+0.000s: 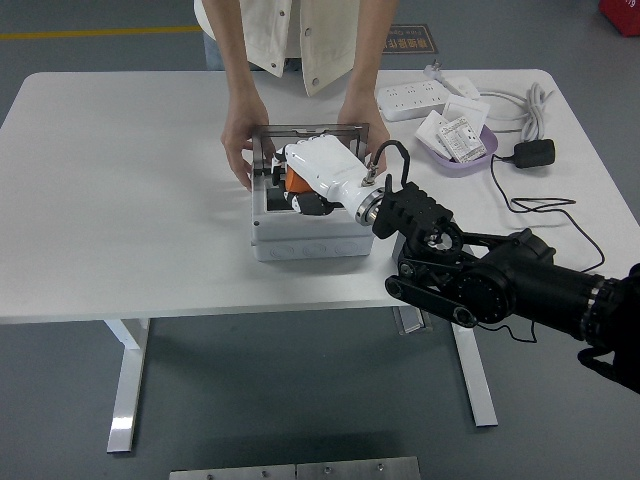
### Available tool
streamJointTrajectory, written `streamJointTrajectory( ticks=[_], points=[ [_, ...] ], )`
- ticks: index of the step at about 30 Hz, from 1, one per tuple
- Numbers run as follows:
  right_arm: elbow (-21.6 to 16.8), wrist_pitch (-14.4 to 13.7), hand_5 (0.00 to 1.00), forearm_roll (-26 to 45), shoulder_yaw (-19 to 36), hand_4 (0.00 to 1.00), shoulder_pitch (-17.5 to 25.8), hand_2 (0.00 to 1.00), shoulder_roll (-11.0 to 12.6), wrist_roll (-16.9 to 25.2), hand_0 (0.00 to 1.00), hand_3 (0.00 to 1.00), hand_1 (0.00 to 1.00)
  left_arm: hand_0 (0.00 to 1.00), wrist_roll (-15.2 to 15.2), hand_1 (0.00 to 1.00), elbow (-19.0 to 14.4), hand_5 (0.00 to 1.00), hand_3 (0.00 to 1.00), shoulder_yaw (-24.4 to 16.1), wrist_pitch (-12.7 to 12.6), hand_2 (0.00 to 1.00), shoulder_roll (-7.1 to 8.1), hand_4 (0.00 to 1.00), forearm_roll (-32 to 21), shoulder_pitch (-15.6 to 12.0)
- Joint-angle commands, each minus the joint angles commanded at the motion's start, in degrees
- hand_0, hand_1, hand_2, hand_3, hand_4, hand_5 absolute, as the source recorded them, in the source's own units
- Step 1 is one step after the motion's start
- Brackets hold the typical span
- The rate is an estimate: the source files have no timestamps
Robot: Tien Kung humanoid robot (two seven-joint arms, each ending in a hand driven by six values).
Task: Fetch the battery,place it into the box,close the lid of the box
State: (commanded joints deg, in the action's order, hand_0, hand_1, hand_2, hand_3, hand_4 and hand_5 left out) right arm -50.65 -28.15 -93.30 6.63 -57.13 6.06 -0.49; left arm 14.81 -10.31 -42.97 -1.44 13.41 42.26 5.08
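Right hand (300, 185) reaches down into the open grey box (312, 232) on the tabletop (120, 200), fingers curled around the orange battery (296, 180) inside it. A person's hands (240, 150) steady the box's sides and its raised clear lid (310, 135).

One box (312, 228), one battery (296, 181), one power strip (412, 98), one purple bowl (462, 158).

Right robot hand (300, 185) reaches forward, palm down, fingers curled; black forearm (480, 280) bent low.

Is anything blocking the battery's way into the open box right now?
Nothing visible does. The right hand holds the orange battery already over the box opening; the lid stands raised behind, a person's hands at the box's sides.
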Motion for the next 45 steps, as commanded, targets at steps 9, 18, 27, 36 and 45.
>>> streamJointTrajectory(
  ticks=[9, 18, 27, 36, 45],
  points=[
    [5.79, -3.87, 0.002, 7.5, -4.64, 0.002, -1.66, 0.287, -1.73, 3.62, 0.089, 0.23, 0.203, 0.7, 0.18, 0.797, 0.0, 0.398, 0.783, -0.08, 0.12, 0.75, 0.37, 0.89, 0.5, 0.36],
    [10.41, -4.22, 0.002, 12.7, -5.39, 0.002, -2.93, 0.292, -4.61, 4.76, 0.112, 0.233, 0.205, 0.701, 0.12, 0.797, 0.0, 0.396, 0.784, 0.2, 0.2, 0.751, 0.29, 0.889, 0.59, 0.88],
    [11.77, -3.53, 0.002, 13.25, -4.49, 0.002, -3.01, 0.295, -5.36, 5.11, 0.119, 0.236, 0.208, 0.701, -0.13, 0.798, 0.0, 0.396, 0.785, 0.72, 0.2, 0.751, 0.38, 0.889, 0.33, 1.3],
    [12.46, -2.31, 0.002, 13.75, -4.47, 0.08, -2.47, 0.358, -5.35, 5.41, 0.213, 0.332, 0.259, 0.702, -0.3, 0.798, 0.0, 0.397, 0.785, 0.89, 0.13, 0.751, 0.37, 0.889, 0.25, 1.74],
    [12.66, -3.21, 0.016, 15.58, -5.64, 0.34, -2.36, 0.433, -5.37, 5.88, 0.364, 0.51, 0.336, 0.701, -0.22, 0.797, 0.0, 0.397, 0.785, 0.64, 0.17, 0.751, 0.31, 0.89, 0.59, 1.8]
  ],
)
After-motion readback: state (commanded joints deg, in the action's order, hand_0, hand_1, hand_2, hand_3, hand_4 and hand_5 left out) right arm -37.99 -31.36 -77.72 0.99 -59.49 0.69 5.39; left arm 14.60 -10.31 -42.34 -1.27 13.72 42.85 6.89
